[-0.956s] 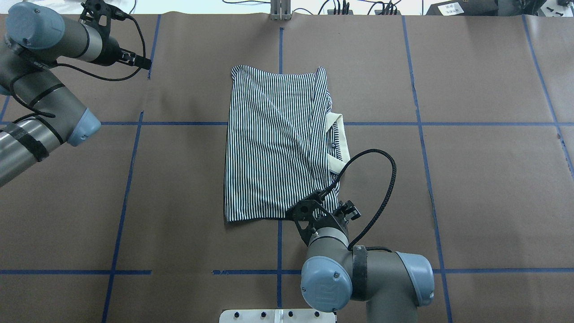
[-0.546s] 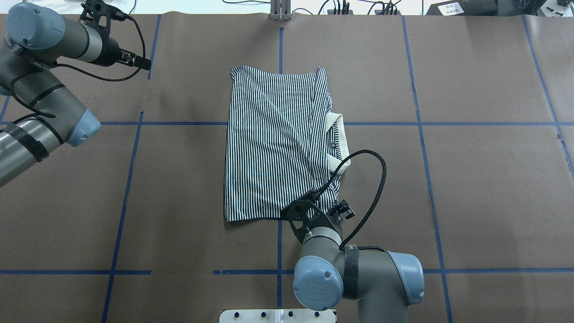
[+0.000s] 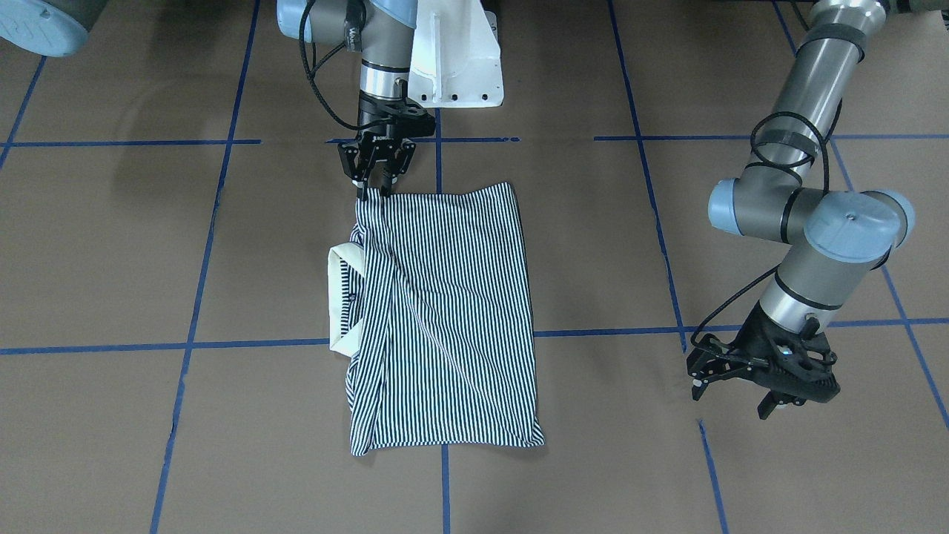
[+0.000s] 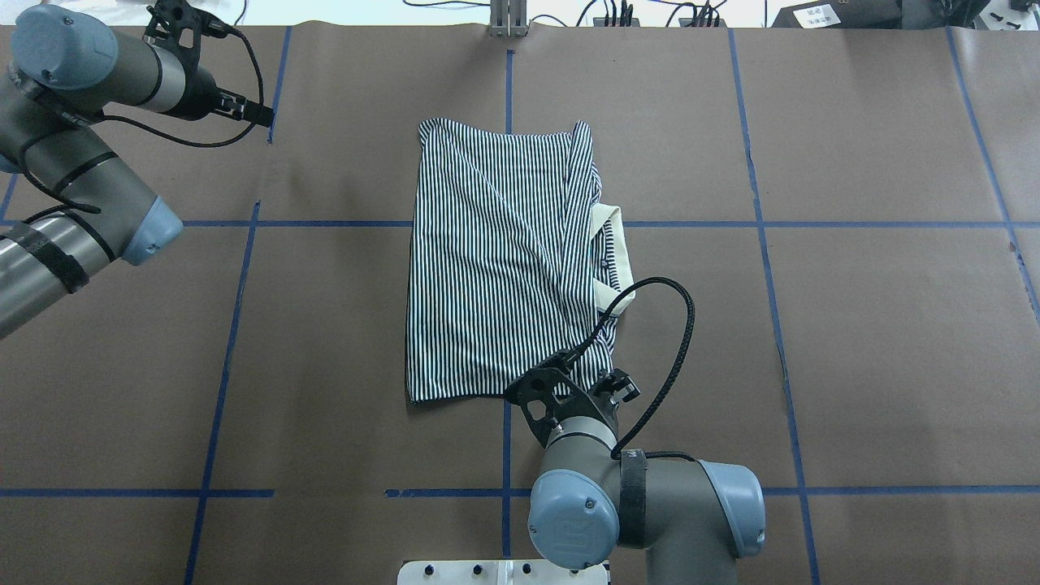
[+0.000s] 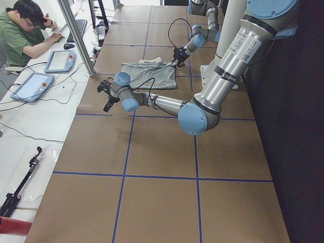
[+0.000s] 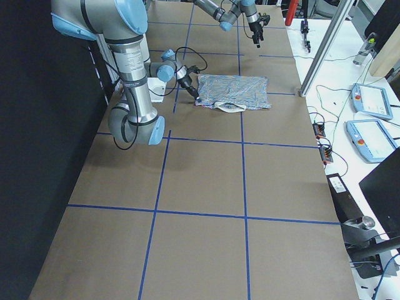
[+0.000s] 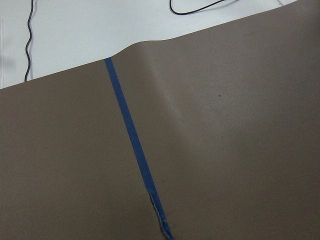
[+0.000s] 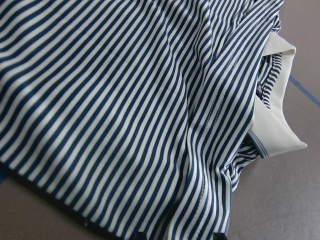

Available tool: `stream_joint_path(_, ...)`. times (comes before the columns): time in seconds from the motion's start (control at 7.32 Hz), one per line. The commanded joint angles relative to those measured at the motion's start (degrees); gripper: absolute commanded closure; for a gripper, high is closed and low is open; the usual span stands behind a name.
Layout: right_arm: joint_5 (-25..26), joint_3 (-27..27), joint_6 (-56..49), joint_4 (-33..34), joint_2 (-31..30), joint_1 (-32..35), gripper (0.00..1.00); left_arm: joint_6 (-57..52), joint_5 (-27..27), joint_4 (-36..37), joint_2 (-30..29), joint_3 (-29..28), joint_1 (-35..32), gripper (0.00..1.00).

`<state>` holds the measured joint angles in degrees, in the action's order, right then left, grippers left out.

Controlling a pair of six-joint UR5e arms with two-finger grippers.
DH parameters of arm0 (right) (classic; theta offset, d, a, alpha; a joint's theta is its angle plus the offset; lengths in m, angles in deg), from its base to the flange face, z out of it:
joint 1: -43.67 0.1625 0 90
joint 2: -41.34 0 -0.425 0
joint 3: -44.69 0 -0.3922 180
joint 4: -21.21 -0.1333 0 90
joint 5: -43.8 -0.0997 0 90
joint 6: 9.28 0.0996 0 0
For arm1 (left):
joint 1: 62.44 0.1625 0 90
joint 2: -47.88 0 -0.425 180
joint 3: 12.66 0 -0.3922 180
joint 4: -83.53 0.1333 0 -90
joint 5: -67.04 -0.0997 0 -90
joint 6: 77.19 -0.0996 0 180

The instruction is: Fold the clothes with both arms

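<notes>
The overhead camera looks down toward 12 o'clock, the front camera back toward 6; both share the shirt (image 4: 496, 260). The wrist cameras sit close.

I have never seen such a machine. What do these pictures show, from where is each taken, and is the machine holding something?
This is a robot with two arms, each ending in two-finger jaws, at a table covered in brown paper with blue tape lines. One picture looks down from behind the robot, one faces it from across the table, two look along the table from its ends, and two come from cameras on the wrists. On the table lies one striped polo shirt, folded narrow, its cream collar sticking out at one side. The right arm has its jaws at the shirt's corner nearest the robot's base; they look about half open, but whether they pinch the cloth I cannot tell. The left arm hangs aside over bare paper, jaws open, holding nothing.
</notes>
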<state>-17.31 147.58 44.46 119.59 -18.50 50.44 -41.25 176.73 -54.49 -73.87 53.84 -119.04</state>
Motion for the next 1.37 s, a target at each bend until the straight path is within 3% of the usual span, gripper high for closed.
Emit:
stream_joint_path(0.0, 0.03, 0.12, -0.04, 0.14, -0.28, -0.09, 0.71, 0.09, 0.00, 0.03, 0.03, 0.04, 0.00, 0.00)
stream_joint_path(0.14, 0.03, 0.38, -0.04, 0.14, -0.28, -0.09, 0.87, 0.09, 0.00, 0.03, 0.03, 0.04, 0.00, 0.00)
stream_joint_path(0.41, 0.03, 0.64, -0.12, 0.05, -0.02, 0.87, 1.00, 0.09, 0.00, 0.03, -0.06, 0.04, 0.00, 0.00)
stream_joint_path(0.82, -0.32, 6.08, -2.67, -0.03, -2.37, 2.19, 1.00, 0.09, 0.00, -0.06, -0.15, 0.04, 0.00, 0.00)
stream_joint_path(1.23, -0.32, 7.67, 3.72, -0.47, -7.03, 1.32, 0.99, 0.09, 0.00, -0.06, -0.06, 0.04, 0.00, 0.00)
